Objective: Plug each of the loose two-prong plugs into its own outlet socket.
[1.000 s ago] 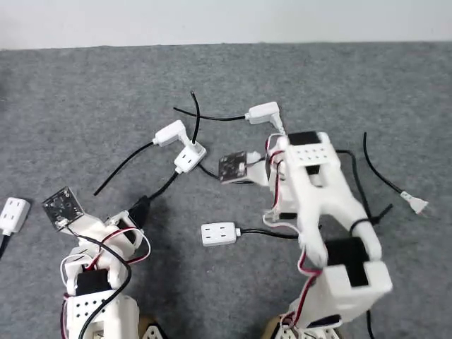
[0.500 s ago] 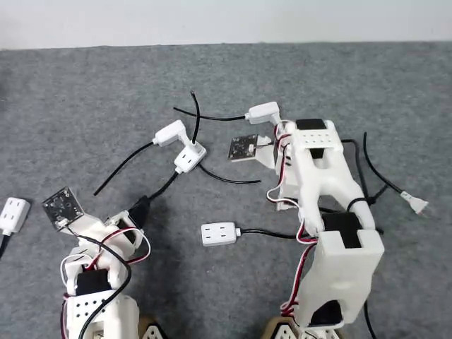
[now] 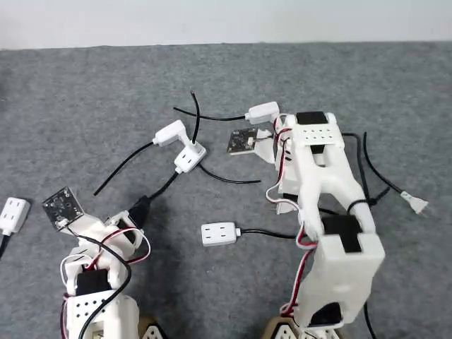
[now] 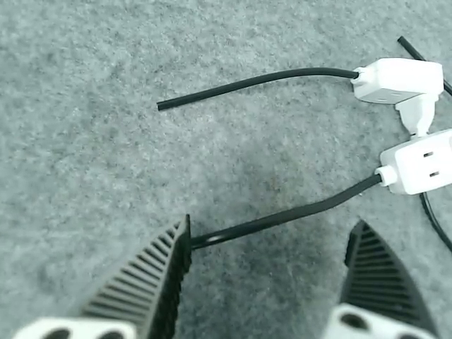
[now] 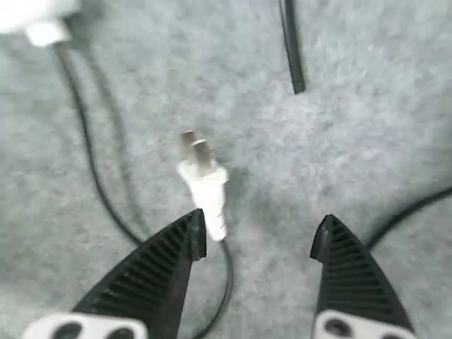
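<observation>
Since a second ago the right arm has straightened and stretched away from its base, its wrist carried toward the far side of the counter (image 3: 85,85); the left arm has kept its pose. Nearest the bases, a free outlet socket (image 3: 218,234) lies between the two arms. It is a flat white plastic block with slotted faces, and its black lead runs under the right arm. Just beyond, the left tool (image 4: 272,233) stands released, ribbed black jaws wide apart above a thin black cord (image 4: 282,215). That cord leads to a second white block (image 4: 421,162), where an angled plug (image 4: 397,79) is already seated. Farther out, the right tool (image 5: 261,222) is likewise released and holds nothing. A slim white two-prong plug (image 5: 203,180) lies on the grey, felt-like pile just ahead of it, close by one jaw rather than centred in the gap. Its long axis runs roughly along the tool's reach, metal prongs pointing away, lead trailing back between the jaws. I judge the right arm much the nearer, so the grasp turns on a sideways shift to centre the body before closing — then a carry back to the free socket.
</observation>
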Motion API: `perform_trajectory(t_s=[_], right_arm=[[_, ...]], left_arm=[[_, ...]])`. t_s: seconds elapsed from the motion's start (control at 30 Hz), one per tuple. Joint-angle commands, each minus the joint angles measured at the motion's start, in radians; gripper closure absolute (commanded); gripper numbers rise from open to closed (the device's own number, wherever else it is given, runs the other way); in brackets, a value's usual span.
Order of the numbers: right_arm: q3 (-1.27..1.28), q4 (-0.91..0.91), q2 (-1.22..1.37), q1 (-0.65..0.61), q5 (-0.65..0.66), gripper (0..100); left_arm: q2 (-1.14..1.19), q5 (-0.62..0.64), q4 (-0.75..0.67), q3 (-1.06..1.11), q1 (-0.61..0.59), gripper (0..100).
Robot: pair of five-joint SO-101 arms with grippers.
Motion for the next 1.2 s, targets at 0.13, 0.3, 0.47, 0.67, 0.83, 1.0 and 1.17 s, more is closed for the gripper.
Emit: perform_trajectory(t_s=[0.13, 0.3, 0.47, 0.67, 0.83, 1.0, 1.17], right_arm=[[0.132, 0.081, -0.291, -0.047, -0.006, 75.5], [0.445, -0.074, -0.470, -0.071, -0.005, 87.4], [0.658, -0.306, -0.550, -0.044, -0.003, 98.5], [0.634, -0.397, -0.443, -0.015, 0.044, 98.8], [0.477, -0.389, -0.252, 0.010, 0.049, 98.8], [0.336, -0.343, -0.125, 0.007, 0.048, 98.8], [0.230, -0.237, -0.133, -0.001, 0.048, 98.8]], left_arm=[[-0.009, -0.006, -0.029, -0.007, 0.008, 67], [-0.009, -0.006, -0.029, -0.007, 0.008, 67], [-0.009, -0.006, -0.029, -0.007, 0.008, 67], [-0.009, -0.006, -0.029, -0.007, 0.008, 67], [-0.009, -0.006, -0.029, -0.007, 0.008, 67], [-0.009, -0.006, -0.029, -0.007, 0.008, 67], [-0.009, -0.006, -0.029, -0.007, 0.008, 67]])
